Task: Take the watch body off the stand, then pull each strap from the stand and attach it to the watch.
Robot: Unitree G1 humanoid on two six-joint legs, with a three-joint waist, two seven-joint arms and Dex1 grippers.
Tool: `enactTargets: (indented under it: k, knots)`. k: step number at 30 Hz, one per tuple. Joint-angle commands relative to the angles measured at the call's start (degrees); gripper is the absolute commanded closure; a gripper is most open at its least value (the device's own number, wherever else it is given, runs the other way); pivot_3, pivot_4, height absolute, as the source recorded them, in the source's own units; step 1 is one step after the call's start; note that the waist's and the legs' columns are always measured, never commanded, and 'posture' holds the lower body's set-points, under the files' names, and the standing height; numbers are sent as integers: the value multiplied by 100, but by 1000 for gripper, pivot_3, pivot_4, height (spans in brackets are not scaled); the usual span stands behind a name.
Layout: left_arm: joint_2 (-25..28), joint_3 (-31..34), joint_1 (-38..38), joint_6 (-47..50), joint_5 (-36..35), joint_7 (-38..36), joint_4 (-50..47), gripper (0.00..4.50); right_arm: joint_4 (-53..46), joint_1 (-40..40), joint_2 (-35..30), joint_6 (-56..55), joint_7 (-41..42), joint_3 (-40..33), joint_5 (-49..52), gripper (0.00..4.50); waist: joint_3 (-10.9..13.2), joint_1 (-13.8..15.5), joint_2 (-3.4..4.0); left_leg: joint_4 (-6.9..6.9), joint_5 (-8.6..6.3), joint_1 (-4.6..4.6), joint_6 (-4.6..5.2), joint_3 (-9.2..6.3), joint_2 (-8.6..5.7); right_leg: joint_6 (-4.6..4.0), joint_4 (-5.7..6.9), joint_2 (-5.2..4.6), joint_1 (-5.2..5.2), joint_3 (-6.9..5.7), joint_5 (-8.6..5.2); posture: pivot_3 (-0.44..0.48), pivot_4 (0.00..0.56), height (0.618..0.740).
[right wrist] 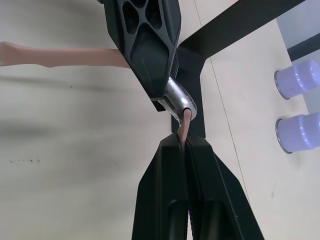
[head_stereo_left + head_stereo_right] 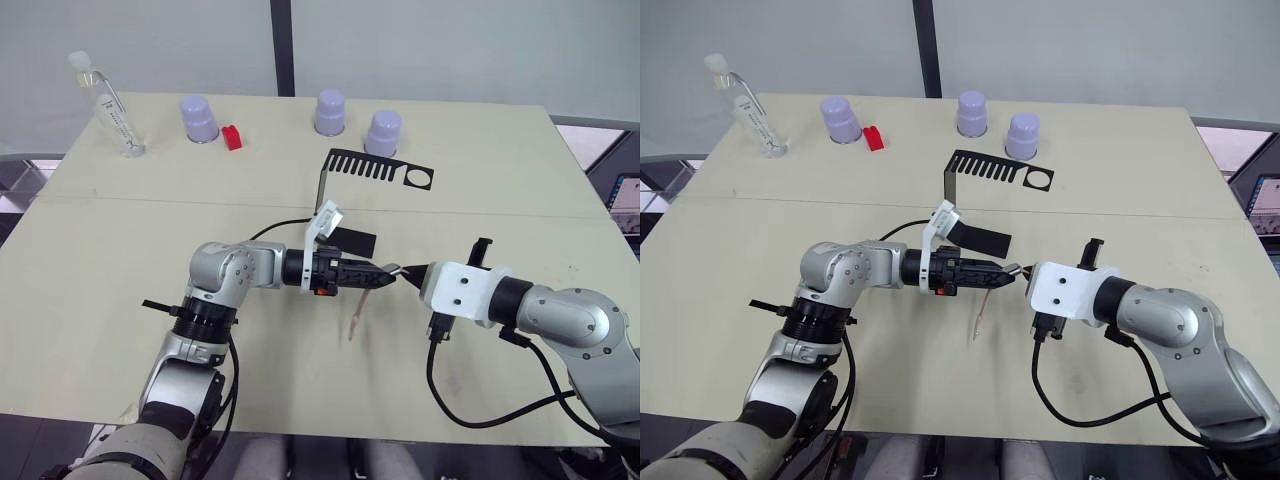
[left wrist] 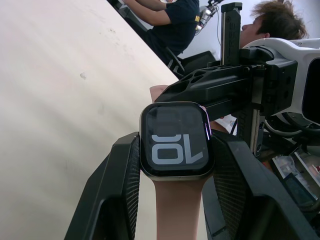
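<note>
Beige table (image 2: 150,260), stand (image 2: 345,180) at centre, far of the grippers. Watch body (image 3: 176,140) is clamped between left gripper (image 2: 385,276) fingers, one strap (image 2: 358,308) already attached and hanging toward the table. Second strap (image 1: 186,124) is pinched in closed right gripper (image 2: 418,274), its end touching the watch body edge.

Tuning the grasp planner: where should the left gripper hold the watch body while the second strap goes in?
By its two flat side edges, as now: left gripper fingers flank the watch body, screen facing the wrist camera. That leaves the strap-slot end free toward the right gripper, which pinches the second strap at it.
</note>
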Motion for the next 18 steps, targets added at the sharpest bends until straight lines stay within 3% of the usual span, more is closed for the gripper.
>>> enactTargets:
  k: [1, 18]
  knots:
    - [-372, -239, -227, 57, -325, -160, -358, 2912, -290, -140, 73, -246, 82, 105, 100, 4500, 0, 1, 0, 0, 0, 0, 0, 0, 0, 0, 0, 0, 0, 0, 0, 0, 150, 740]
    - [-421, -269, -251, 33, -315, -189, -329, 2912, -343, -108, 60, -172, 78, 66, 111, 4500, 0, 0, 0, 0, 0, 0, 0, 1, 0, 0, 0, 0, 0, 0, 0, 0, 150, 740]
